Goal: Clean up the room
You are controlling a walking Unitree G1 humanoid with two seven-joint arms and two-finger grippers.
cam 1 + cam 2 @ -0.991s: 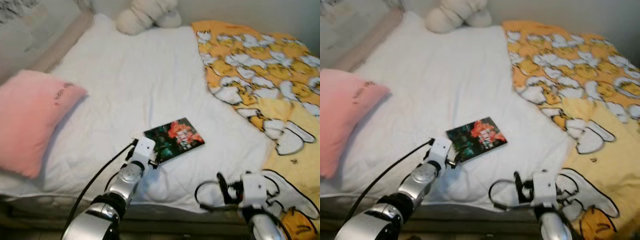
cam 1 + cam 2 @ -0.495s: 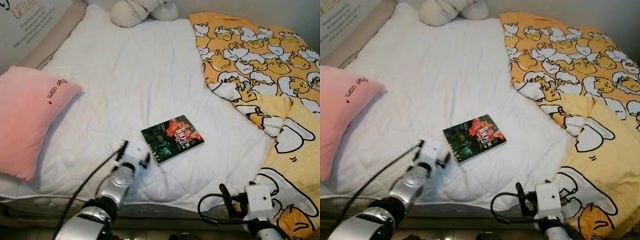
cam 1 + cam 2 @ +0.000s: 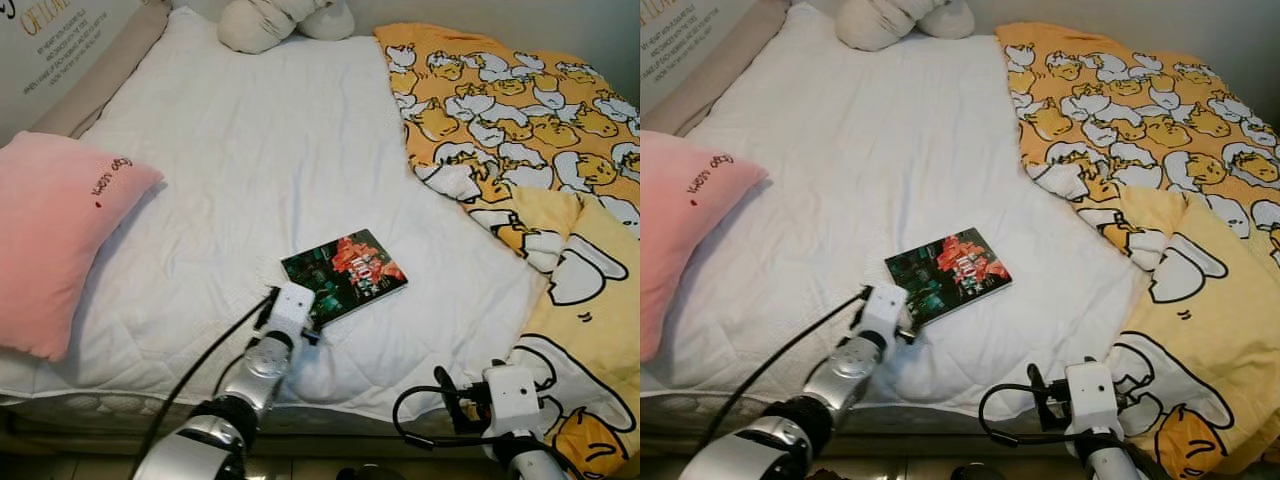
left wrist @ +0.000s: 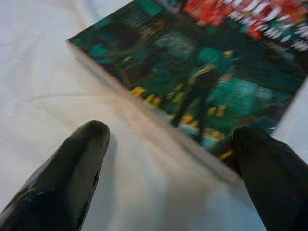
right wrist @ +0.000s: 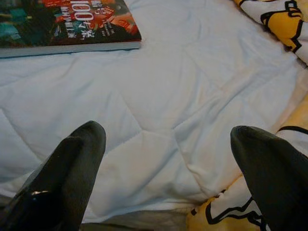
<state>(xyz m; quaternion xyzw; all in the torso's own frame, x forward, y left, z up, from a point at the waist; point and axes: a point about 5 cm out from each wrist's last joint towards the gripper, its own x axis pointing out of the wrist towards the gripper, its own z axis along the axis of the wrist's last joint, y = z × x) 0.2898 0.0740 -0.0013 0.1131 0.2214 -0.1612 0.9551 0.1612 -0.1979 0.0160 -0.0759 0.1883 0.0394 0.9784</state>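
Left pincer [image 4: 168, 159] spread at book [image 3: 344, 276] corner, seemingly touching, white bed [image 3: 250, 150]

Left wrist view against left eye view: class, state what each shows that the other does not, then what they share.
Left wrist view: the left gripper fingers open at the near edge of the book, one fingertip against its corner. Left eye view: the pink pillow, yellow duck blanket and right gripper by the bed's edge. Shared: the book on the white mattress cover.
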